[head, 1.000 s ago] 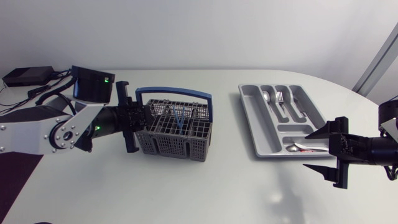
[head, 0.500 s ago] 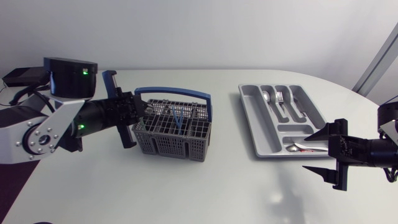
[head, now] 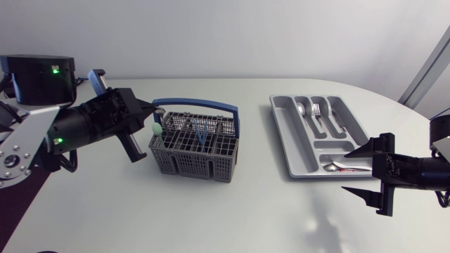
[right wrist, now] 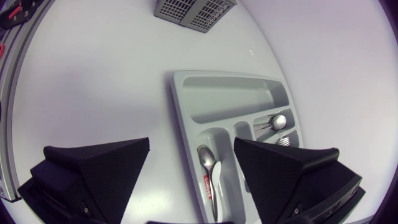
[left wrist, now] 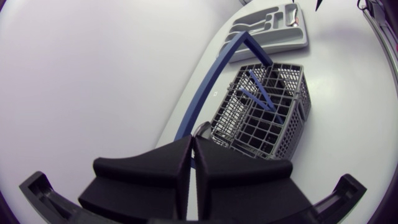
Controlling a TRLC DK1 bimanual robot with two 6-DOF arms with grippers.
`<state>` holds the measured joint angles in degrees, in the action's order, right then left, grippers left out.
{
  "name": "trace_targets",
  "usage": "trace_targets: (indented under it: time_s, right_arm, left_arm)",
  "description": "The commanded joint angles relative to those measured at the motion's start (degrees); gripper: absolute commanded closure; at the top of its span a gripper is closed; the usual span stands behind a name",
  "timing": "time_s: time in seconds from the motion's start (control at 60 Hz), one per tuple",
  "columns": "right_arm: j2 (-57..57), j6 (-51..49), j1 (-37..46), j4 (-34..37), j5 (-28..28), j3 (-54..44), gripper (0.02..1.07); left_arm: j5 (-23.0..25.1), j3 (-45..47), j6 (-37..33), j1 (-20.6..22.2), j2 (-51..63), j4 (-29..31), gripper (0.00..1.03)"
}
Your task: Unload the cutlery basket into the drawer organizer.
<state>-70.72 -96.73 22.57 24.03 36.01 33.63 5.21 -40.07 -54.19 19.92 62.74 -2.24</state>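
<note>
The grey cutlery basket (head: 197, 151) with a blue handle (head: 197, 103) stands left of the middle; blue-handled utensils (head: 202, 130) lean inside it. My left gripper (head: 148, 116) hovers at the basket's left rim, shut on a spoon whose metal curve (head: 156, 128) shows at the fingertips. In the left wrist view the gripper (left wrist: 193, 140) is pressed together, a metal curve of the spoon (left wrist: 202, 129) just ahead, the basket (left wrist: 261, 118) beyond. The grey drawer organizer (head: 292, 151) lies at the right with a spoon (head: 341, 166) in its front slot. My right gripper (head: 362, 171) stands open near the organizer's front edge (right wrist: 224, 106).
A spoon (head: 301, 109) and a fork (head: 316, 109) lie in the organizer's back slots. A black box (head: 31, 86) with cables sits at the far left corner. Bare white tabletop (head: 232, 211) stretches in front of the basket and organizer.
My left gripper has drawn back to the left and risen out of the basket, with the spoon's metal curve now showing at its tip. The right arm has not moved.
</note>
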Motion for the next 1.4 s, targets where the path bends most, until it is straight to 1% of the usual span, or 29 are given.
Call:
trace_targets:
  time_s: [0.0, 0.167, 0.283, 0.333, 0.417, 0.483, 0.517, 0.6, 0.683, 0.767, 0.867, 0.9, 0.95, 0.983, 1.1, 1.383]
  right_arm:
    - [2.52, 1.89, -0.59, 0.58, 0.99, -1.46, 0.09]
    - [8.23, 8.31, -2.62, 0.31, 3.1, -1.46, 0.09]
    - [12.8, 14.46, -5.16, -0.48, 3.89, -1.99, 0.08]
    - [15.08, 18.77, -7.1, -1.44, 3.89, -2.34, 0.08]
    - [19.21, 27.29, -11.41, -4.26, 2.93, -3.66, 0.08]
    - [22.03, 35.2, -16.06, -7.42, 0.29, -4.62, 0.08]
    - [23.26, 37.93, -18.44, -8.12, -1.03, -4.89, 0.08]
    - [26.33, 46.02, -25.29, -11.55, -6.04, -5.77, 0.08]
    - [28.44, 52.69, -33.55, -14.54, -13.25, -6.29, 0.08]
    - [28.97, 58.14, -41.73, -17.09, -20.19, -6.29, 0.11]
    - [28.09, 62.8, -49.11, -20.69, -25.99, -6.38, 0.12]
    - [27.04, 63.77, -51.48, -22.1, -27.92, -6.38, 0.15]
    - [25.37, 65.18, -54.65, -24.47, -31.09, -6.47, 0.15]
    - [24.49, 65.97, -56.32, -25.88, -32.76, -6.56, 0.15]
    - [20.88, 67.46, -60.1, -31.5, -37.15, -6.91, 0.22]
    - [13.5, 70.62, -65.99, -40.47, -43.66, -5.68, 0.22]
  left_arm:
    - [0.68, -0.71, 4.45, -0.24, -3.33, 2.68, 1.0]
    - [1.03, -4.66, 10.95, 0.2, -5.96, 7.69, 1.0]
    - [1.03, -6.24, 14.73, 0.03, -6.4, 8.13, 1.0]
    - [1.03, -7.47, 17.37, -0.24, -5.79, 8.83, 1.0]
    - [1.2, -10.02, 22.91, 0.03, -4.12, 12.35, 1.0]
    - [1.2, -11.08, 27.74, 0.64, -3.06, 13.49, 1.0]
    - [1.03, -11.43, 29.67, 1.7, -2.54, 13.75, 1.0]
    - [0.68, -12.66, 35.03, 3.54, -0.87, 14.46, 1.0]
    - [0.41, -14.15, 39.87, 5.39, 1.33, 14.81, 1.0]
    - [0.41, -15.47, 44.7, 6.97, 3.88, 14.81, 1.0]
    - [0.41, -16.35, 48.48, 8.73, 5.81, 14.63, 1.0]
    - [0.41, -16.53, 49.45, 9.52, 6.34, 14.37, 1.0]
    - [0.41, -16.88, 50.94, 10.49, 6.96, 14.02, 1.0]
    - [0.41, -17.14, 52.0, 11.01, 7.22, 13.93, 1.0]
    - [0.5, -17.67, 55.95, 11.89, 8.98, 13.4, 1.0]
    - [1.55, -17.76, 62.72, 12.86, 11.44, 8.39, 1.0]
